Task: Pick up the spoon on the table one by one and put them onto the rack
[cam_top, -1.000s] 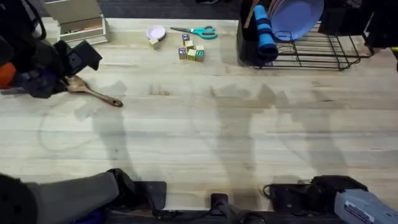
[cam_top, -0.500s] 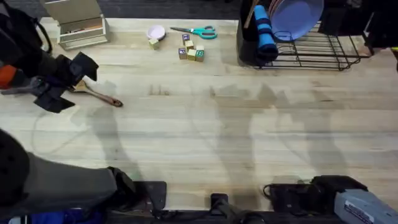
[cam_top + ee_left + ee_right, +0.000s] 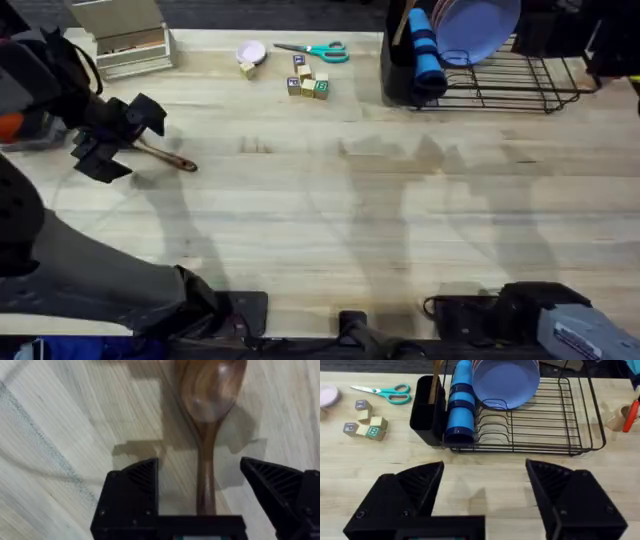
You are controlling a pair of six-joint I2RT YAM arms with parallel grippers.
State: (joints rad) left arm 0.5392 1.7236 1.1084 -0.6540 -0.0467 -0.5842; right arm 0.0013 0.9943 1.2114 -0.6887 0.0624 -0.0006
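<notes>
Left pincer (image 3: 200, 485) open astride spoon (image 3: 207, 420)

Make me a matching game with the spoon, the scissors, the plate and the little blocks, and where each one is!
Things:
1. spoon
2. scissors
3. plate
4. blocks

Places:
A. standing in the rack
B. on the table near the far edge, just beyond the blocks
C. between the open fingers of the left end effector
D. on the table between the scissors and the middle

Pairs: 1-C, 2-B, 3-A, 4-D
</notes>
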